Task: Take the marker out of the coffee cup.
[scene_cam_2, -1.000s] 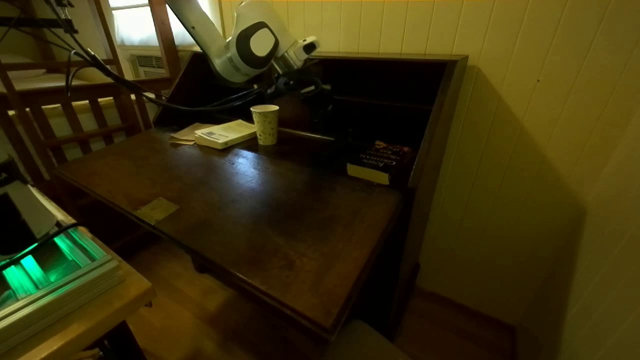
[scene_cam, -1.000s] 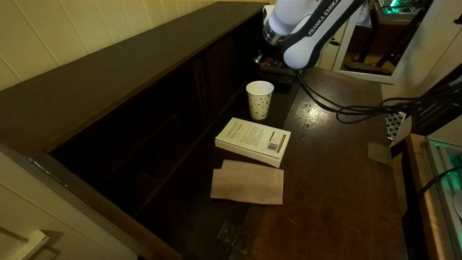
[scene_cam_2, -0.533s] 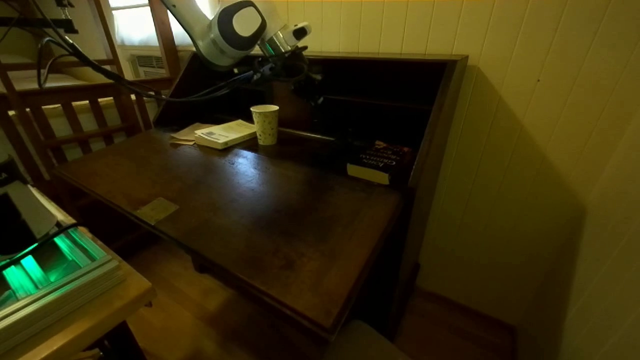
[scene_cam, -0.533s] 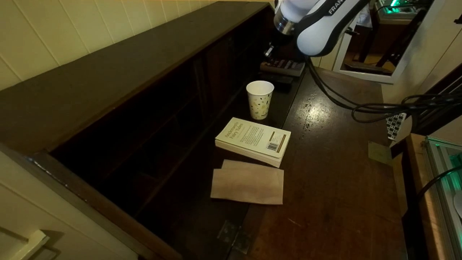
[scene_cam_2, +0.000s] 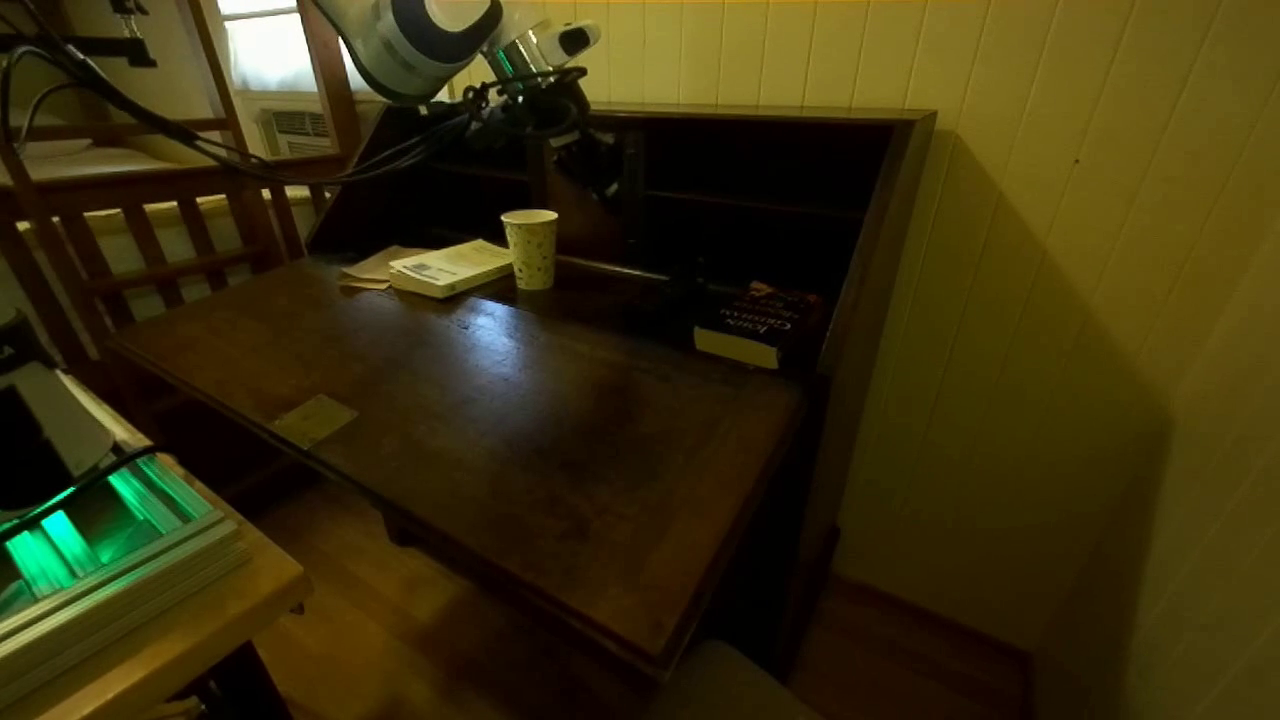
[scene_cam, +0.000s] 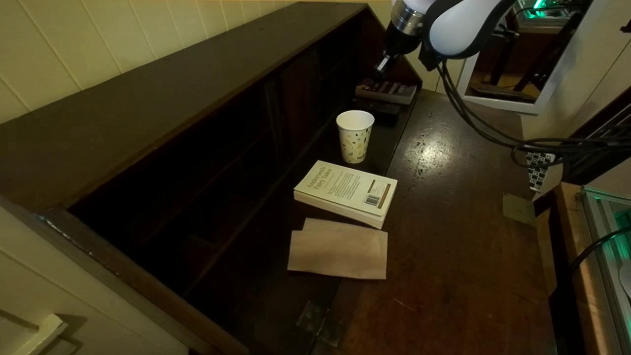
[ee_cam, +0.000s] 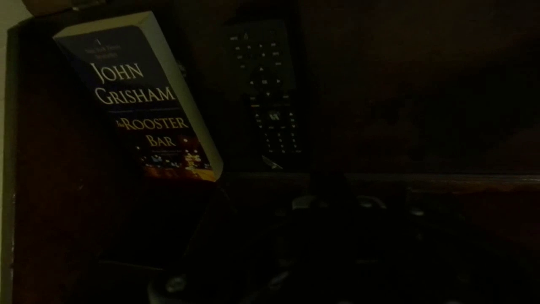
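The coffee cup (scene_cam: pixel 355 143), white paper with small flecks, stands upright on the desk (scene_cam: pixel 458 256) in both exterior views. I cannot tell where the marker is: the cup's pale inner wall shows below the rim, but its bottom is hidden. The hand (scene_cam: pixel 381 68) hangs in the air above the desk, well apart from the cup; in an exterior view it shows to the right of the cup, against the dark compartments (scene_cam_2: pixel 770 165) of the desk. Whether it is spread, pressed together or pinching something I cannot tell, as it is only a dim shape at the near edge of the wrist view. In an exterior view the white book (scene_cam: pixel 345 192), Andersen's Fairy Tales, lies flat just on the near side of the cup, and overlapping brown paper sheets (scene_cam: pixel 337 254) lie nearer again, just beside the book. On the far side of the cup lies a dark remote (scene_cam: pixel 377 108), then a paperback (scene_cam: pixel 387 92), The Rooster Bar by John Grisham, at the far end; in the wrist view the paperback is on the left and the remote to its right. Black cables (scene_cam: pixel 577 144) loop from the arm (scene_cam: pixel 463 29) in both exterior views.
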`<move>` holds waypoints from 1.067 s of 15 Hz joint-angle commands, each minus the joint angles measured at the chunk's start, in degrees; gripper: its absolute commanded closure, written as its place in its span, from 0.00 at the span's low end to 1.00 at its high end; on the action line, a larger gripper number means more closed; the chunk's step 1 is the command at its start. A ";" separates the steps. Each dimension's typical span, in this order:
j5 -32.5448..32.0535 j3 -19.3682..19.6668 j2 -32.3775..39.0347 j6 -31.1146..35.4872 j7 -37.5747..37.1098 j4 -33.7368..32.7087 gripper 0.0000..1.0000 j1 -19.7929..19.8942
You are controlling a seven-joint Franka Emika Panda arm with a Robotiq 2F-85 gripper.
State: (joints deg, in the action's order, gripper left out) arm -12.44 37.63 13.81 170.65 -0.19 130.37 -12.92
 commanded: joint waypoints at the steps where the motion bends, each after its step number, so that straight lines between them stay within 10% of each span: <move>1: -2.34 1.41 -6.65 -3.69 1.09 3.77 0.84 -1.34; 11: -7.03 1.62 -13.00 -8.43 -0.28 5.48 0.05 -1.14; 16: -10.85 1.53 -13.27 -15.18 -3.93 3.75 0.00 -1.15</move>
State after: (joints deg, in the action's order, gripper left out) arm -19.81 38.75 2.51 160.11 -1.20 134.43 -13.61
